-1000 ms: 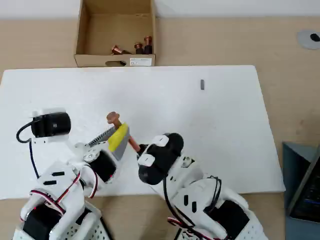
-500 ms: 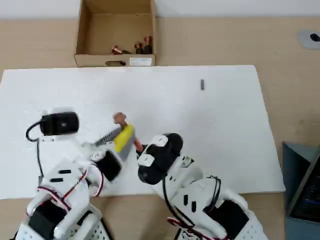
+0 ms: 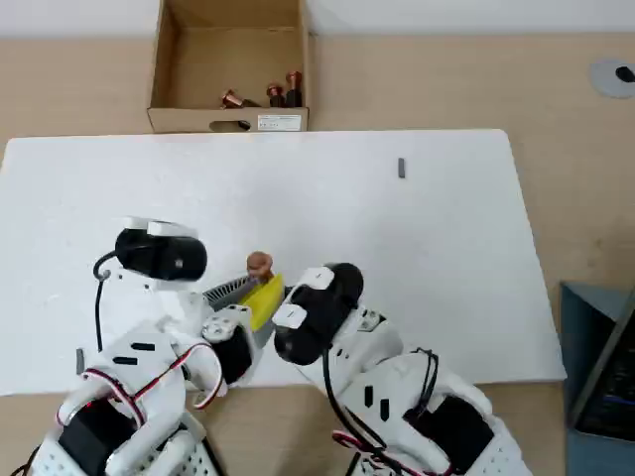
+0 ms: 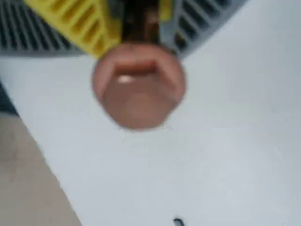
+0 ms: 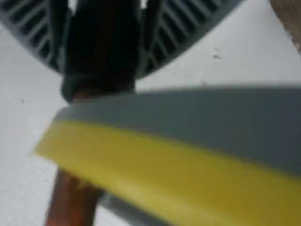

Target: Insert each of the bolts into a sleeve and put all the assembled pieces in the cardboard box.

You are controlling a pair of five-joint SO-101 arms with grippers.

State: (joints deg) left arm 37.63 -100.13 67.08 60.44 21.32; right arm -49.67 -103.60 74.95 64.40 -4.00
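A white mat [image 3: 446, 297] is spread on a wooden table [image 3: 575, 198]. A small dark grey piece [image 3: 401, 168] is laid on the mat well apart from the fingers [image 3: 261, 297], beyond them and to their right. Farther off that way a grey round disc [image 3: 615, 77] is seen on the table, and a dark object [image 3: 600, 367] is cut off by the right edge.

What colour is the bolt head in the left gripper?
Copper-brown. The bolt head shows best in the left wrist view, held by the left gripper.
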